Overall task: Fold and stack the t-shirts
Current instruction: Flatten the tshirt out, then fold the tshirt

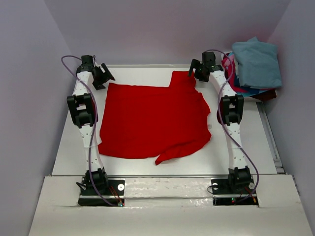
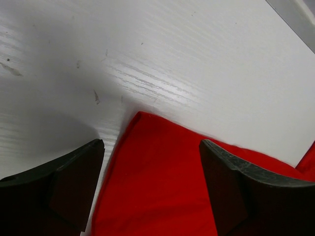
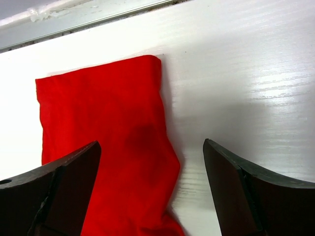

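While the red t-shirt (image 1: 152, 120) lies spread flat in the middle of the table (image 1: 147, 70), both pincers are held wide apart and nothing is pinched. The left gripper (image 1: 102, 77) is poised over the shirt's far left corner, the right gripper (image 1: 198, 70) by its far sleeve. The other shirts (image 1: 256, 64) are piled at the far right. In the right wrist view the sleeve sits toward one finger, so only a thin edge may be nipped and lost, and the fold skewed.

White table (image 1: 197, 164): red shirt (image 1: 147, 118) spread flat mid; shirt pile (image 1: 256, 64) at far-R corner.
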